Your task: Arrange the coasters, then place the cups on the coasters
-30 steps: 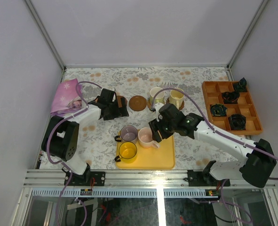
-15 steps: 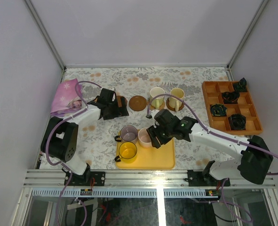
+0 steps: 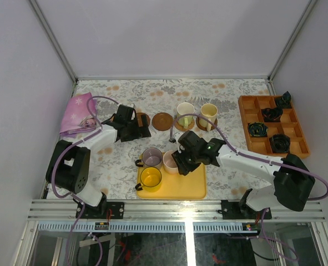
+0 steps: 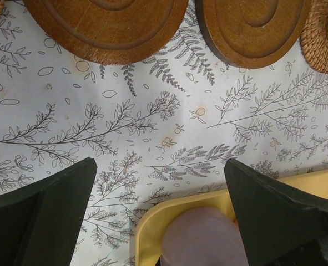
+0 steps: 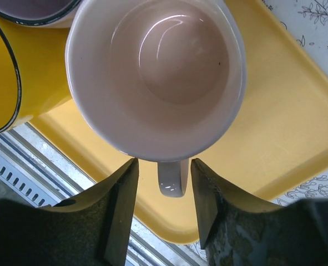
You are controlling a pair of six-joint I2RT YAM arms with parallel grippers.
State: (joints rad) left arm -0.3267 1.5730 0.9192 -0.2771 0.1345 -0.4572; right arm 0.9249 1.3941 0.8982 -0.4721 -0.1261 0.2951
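Floral surface [image 3: 236, 94], white walls [image 3: 169, 33]; five cups [image 3: 185, 113], three bare coasters [image 3: 162, 121]. I'm straddling the handle [image 5: 171, 178] of the pink cup [image 5: 164, 72] on the tray [image 5: 297, 138], right end effector [image 5: 164, 166] narrow and not gripping, left end effector [image 4: 158, 166] wide.

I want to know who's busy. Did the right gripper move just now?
Yes. The right gripper came nearer, further over the yellow tray, and now straddles the handle of the pink cup.

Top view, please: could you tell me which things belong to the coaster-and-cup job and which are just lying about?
Job:
wooden coasters
yellow cup
purple-grey cup
pink cup
white cup
cream cup

Lying about:
yellow tray
orange compartment box
pink cloth
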